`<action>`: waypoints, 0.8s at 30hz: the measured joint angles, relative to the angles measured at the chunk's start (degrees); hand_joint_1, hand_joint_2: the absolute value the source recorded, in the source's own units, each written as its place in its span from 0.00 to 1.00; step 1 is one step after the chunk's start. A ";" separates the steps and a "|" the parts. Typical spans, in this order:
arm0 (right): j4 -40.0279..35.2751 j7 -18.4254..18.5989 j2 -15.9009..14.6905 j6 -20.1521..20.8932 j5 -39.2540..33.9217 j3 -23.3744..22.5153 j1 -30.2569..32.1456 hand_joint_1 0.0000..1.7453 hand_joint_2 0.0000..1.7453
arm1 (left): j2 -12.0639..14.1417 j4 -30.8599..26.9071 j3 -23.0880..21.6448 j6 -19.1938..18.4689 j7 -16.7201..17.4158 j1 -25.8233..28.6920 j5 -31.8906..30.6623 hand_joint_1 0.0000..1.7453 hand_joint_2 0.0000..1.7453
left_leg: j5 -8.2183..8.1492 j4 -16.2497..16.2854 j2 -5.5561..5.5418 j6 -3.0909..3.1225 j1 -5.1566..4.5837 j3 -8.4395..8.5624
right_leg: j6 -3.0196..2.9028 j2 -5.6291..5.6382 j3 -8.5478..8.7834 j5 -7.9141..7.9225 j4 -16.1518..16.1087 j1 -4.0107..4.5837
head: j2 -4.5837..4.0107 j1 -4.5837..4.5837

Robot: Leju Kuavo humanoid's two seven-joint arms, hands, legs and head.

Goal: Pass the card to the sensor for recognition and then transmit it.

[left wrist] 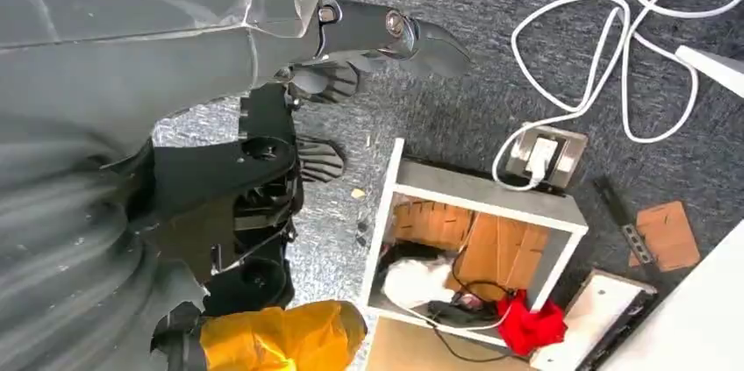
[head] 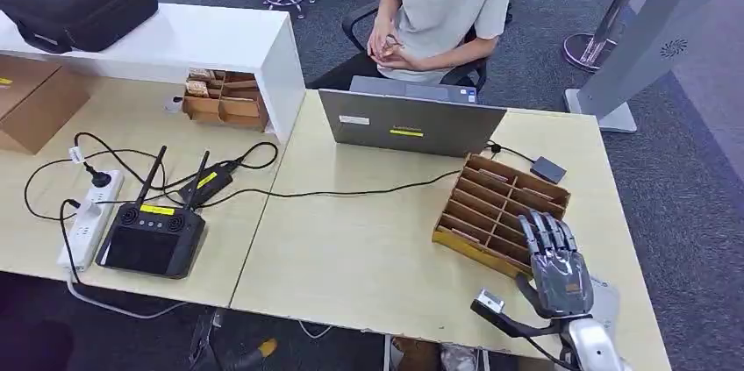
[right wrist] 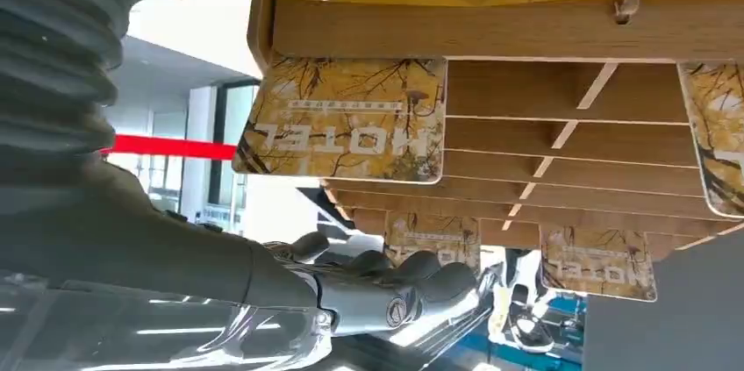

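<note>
My right hand [head: 556,259] is up over the near right part of the table [head: 368,248], fingers spread and extended, holding nothing, fingertips at the near edge of the wooden card rack [head: 500,210]. From the right wrist view the rack [right wrist: 526,125] is slotted, with several cards standing in it; the closest card [right wrist: 344,118] is yellow-brown with a tree pattern and the word HOTEL printed on it, sitting in a slot and sticking out past the dividers. More of the same cards sit in other slots, one at the far side [right wrist: 715,139] and two in further rows [right wrist: 598,261]. My fingers [right wrist: 421,270] are near the rack but not touching any card. My left hand [left wrist: 351,46] hangs beside my body, looking down at grey carpet; fingers lie fairly straight, nothing in them. On the floor there: a white open shelf unit [left wrist: 478,244] with cardboard and a red cloth inside, a white cable [left wrist: 614,46] looped to a floor socket. On the table in the head view: a grey laptop [head: 411,121] facing away from me, a small dark box [head: 548,168] on a cable behind the rack, a black controller with antennas [head: 151,238], a white power strip [head: 88,219]. A person [head: 443,7] sits behind the laptop, hands clasped.
</note>
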 joint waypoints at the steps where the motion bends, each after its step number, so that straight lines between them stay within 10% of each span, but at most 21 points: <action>1: 0.00 0.00 0.00 -0.13 0.00 -0.13 0.00 0.00 1.00 | 0.02 -0.02 -0.09 0.00 0.00 0.02 0.11 0.00 1.00 | 0.00 0.00 0.00 0.00 0.00 0.00 | 0.00 0.00 0.00 0.00 0.00 0.00 | 0.00 0.00; 24: -1.38 0.37 0.02 -0.24 0.00 -2.54 0.90 0.00 1.00 | 0.79 -0.07 -0.26 -0.42 0.00 0.70 1.07 0.00 1.00 | 0.00 0.01 0.00 0.00 0.00 0.00 | 0.00 0.00 -0.01 0.00 0.00 0.00 | 0.00 0.00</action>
